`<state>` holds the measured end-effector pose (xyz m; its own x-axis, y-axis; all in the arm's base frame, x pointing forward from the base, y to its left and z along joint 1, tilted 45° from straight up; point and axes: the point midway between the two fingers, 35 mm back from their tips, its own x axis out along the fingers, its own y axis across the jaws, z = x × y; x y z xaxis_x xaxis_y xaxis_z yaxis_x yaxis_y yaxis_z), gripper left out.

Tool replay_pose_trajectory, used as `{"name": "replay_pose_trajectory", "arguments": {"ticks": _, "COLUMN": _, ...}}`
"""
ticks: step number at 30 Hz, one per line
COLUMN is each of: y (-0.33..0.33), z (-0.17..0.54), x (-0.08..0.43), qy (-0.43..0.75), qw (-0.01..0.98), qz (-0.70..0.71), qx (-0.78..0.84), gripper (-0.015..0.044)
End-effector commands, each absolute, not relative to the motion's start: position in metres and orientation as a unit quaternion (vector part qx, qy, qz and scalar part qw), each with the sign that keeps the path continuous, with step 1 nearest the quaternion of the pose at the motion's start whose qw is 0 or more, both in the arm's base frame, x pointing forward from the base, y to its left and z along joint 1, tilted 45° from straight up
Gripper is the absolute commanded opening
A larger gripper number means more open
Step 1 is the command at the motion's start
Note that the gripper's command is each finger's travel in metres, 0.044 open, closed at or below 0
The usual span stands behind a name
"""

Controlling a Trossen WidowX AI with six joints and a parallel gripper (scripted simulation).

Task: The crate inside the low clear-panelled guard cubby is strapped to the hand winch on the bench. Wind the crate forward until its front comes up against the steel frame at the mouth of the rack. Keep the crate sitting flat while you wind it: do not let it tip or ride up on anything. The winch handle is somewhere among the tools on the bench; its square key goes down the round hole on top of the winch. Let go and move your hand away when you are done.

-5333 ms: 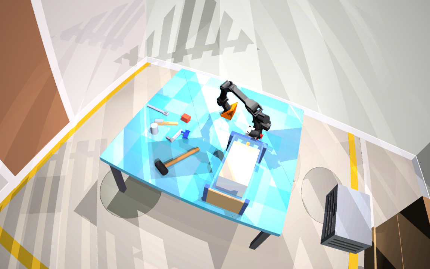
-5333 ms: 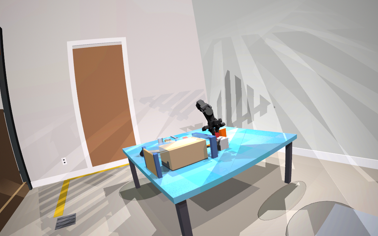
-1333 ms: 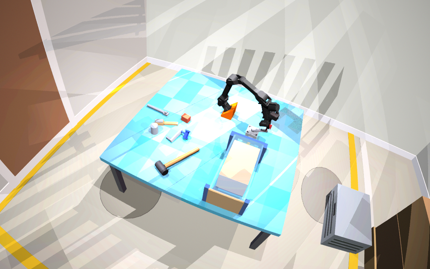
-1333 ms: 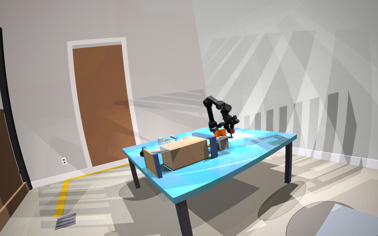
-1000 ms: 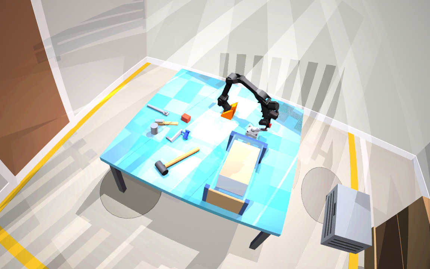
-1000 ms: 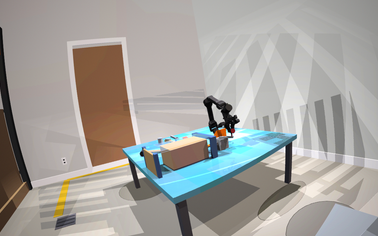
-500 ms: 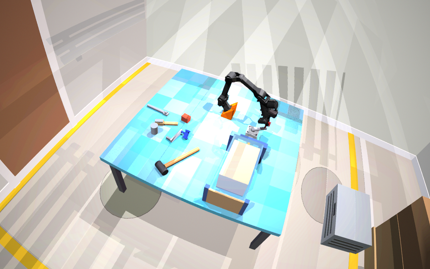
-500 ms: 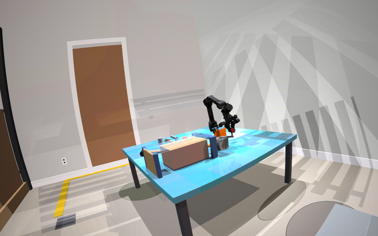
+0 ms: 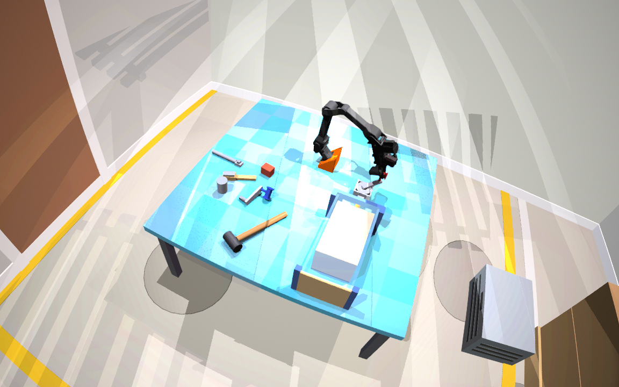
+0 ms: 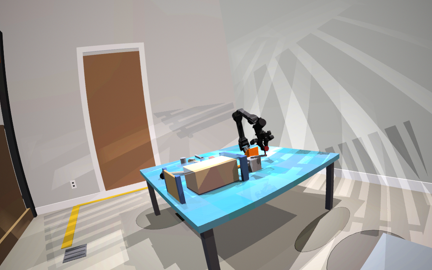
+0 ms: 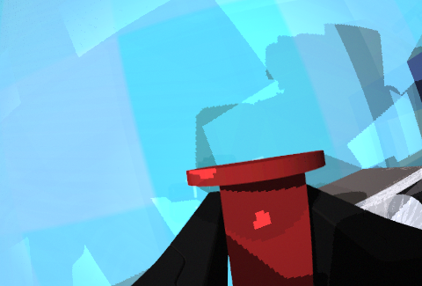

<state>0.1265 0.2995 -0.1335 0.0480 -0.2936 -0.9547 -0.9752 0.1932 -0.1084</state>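
Note:
My gripper [image 9: 383,175] [image 11: 252,197] is shut on the red grip [image 11: 264,251] of the winch handle. The handle's grey arm [image 9: 372,184] reaches from that grip over the top of the winch [image 9: 362,191] [image 10: 255,164]. Its key end sits at the winch top; the hole itself is hidden. The crate [image 9: 345,230] [image 10: 210,176] sits flat inside the clear-panelled cubby. Its front is close to the blue steel frame [image 9: 381,215] [image 10: 246,167] on the winch side; I cannot tell whether they touch. A bit of orange strap [image 10: 239,166] shows between crate and winch.
A mallet [image 9: 261,226], a blue-gripped crank [image 9: 267,193], a red block [image 9: 267,169], a grey cylinder [image 9: 222,184], a wooden-handled tool [image 9: 244,177] and a grey wrench [image 9: 225,157] lie on the bench left of the cubby. An orange wedge [image 9: 331,161] stands by the arm's base.

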Motion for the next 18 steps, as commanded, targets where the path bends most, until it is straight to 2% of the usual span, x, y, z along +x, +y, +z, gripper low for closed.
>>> {"name": "replay_pose_trajectory", "arguments": {"ticks": 1, "y": 0.29, "z": -0.129, "x": 0.118, "qy": 0.603, "qw": 0.481, "qz": 0.345, "qx": -0.535, "gripper": 0.0}}
{"name": "replay_pose_trajectory", "arguments": {"ticks": 18, "y": 0.277, "z": -0.117, "x": 0.108, "qy": 0.604, "qw": 0.48, "qz": 0.345, "qx": -0.535, "gripper": 0.0}}
